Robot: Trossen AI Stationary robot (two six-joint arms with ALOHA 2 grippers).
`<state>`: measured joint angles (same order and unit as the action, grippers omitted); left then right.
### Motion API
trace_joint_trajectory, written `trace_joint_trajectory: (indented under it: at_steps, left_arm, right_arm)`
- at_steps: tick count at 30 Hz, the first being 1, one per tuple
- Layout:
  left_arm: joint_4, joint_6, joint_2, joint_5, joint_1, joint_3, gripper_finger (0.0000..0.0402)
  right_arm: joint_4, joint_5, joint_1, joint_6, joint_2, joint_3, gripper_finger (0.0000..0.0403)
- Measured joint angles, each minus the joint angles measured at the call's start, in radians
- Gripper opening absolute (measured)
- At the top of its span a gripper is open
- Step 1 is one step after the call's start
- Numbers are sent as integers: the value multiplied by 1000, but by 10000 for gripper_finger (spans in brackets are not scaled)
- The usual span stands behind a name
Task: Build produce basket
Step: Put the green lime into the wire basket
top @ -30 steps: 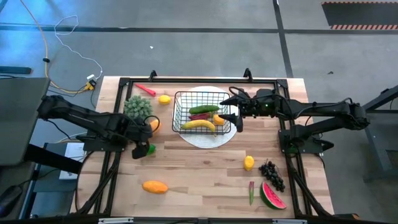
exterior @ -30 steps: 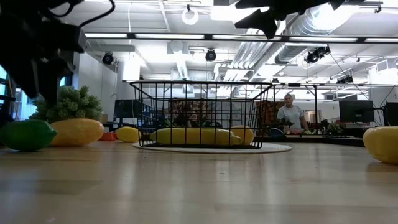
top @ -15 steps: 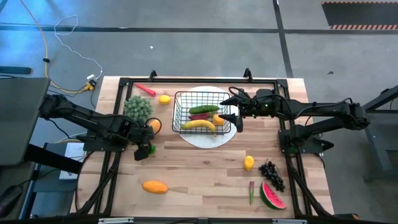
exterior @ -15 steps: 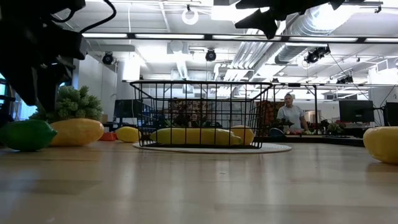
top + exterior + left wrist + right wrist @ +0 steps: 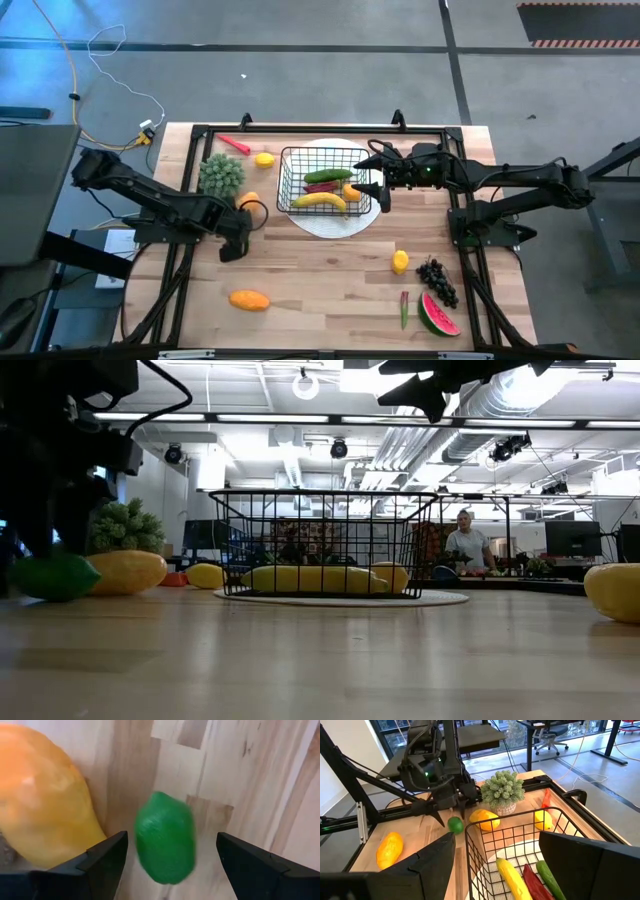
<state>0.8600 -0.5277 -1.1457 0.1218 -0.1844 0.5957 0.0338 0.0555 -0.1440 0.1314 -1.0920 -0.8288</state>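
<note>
We note the basket [image 5: 325, 180] sitting on a round white plate [image 5: 330, 224] toward the far middle of the table [image 5: 320, 285], directly in front of the right gripper [image 5: 378, 178], whose fingers stand apart at the basket's right rim with nothing between them. Inside the basket lie a yellow banana [image 5: 320, 201], a green cucumber [image 5: 327, 176], a red piece [image 5: 534, 881] between them, and an orange piece [image 5: 351, 190] nearest that gripper's tips. The left gripper [image 5: 170, 851] is down over a lime [image 5: 165, 837], fingers spread wide with the lime between them; we cannot tell from the wrist view whether either finger touches it, and it lies on the wood. Just beside the lime, against the left gripper's one finger, sits an orange-yellow mango [image 5: 42, 800]. Beyond the left gripper, toward the far edge, we see a green leafy bunch [image 5: 221, 172], then a lemon [image 5: 264, 159] and a red pepper-like piece [image 5: 234, 144]. Nearer the front edge on the left gripper's side lies a second orange mango [image 5: 249, 299]. Well apart from the right gripper, toward the near right corner, are another lemon [image 5: 400, 262], dark grapes [image 5: 436, 279], a watermelon slice [image 5: 437, 315] and a thin red-and-green piece [image 5: 404, 308]. In the low view a person [image 5: 464, 543] stands in the room behind the table.
</note>
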Motion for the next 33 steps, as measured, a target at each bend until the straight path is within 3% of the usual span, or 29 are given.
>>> trace_joint_trajectory:
  at_steps: [18,33]
  left_arm:
    - [-75,-20,-10,-28,0,-90,296]
    - [-121,-11,-10,-21,0,-94,296]
  right_arm:
    - [-1,0,0,2,0,0,271]
    - [-1,0,0,2,0,0,271]
